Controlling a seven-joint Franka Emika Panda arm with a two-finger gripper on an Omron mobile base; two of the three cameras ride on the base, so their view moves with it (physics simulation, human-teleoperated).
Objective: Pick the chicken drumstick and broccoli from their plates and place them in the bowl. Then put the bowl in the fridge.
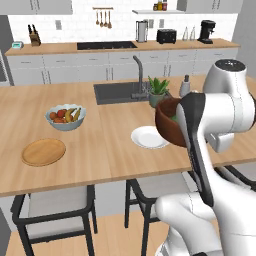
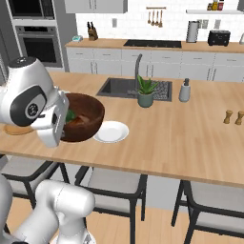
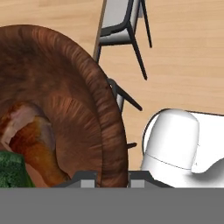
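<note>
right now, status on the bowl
Gripper clamped on bowl rim, bowl lifted. Drumstick and broccoli inside. Both plates empty. Fridge unseen.

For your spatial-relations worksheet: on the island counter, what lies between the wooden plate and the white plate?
In the left base view, the pale bowl of fruit sits roughly between the wooden plate and the white plate, slightly farther back.

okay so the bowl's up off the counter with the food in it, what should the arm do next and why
Probably carry the bowl steadily toward the fridge, keeping it as level as possible. The gripper is clamped on the bowl's rim; in the hand view the floor and a chair show past it, so the bowl is lifted. The chicken drumstick and broccoli lie inside, and both plates, wooden and white, are bare.
</note>
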